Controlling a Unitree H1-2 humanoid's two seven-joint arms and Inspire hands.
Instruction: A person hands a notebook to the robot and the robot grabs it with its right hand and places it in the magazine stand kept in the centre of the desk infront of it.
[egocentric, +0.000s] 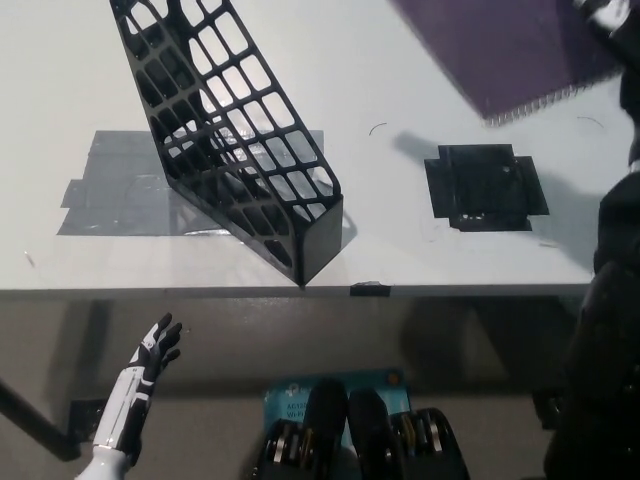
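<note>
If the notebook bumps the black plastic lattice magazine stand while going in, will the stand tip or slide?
The black lattice magazine stand is probably light, since its walls are mostly open grid. It stands tall on a narrow base, so a sideways bump may tip it. It sits on grey tape on the white desk; whether that holds it cannot be seen.
</note>
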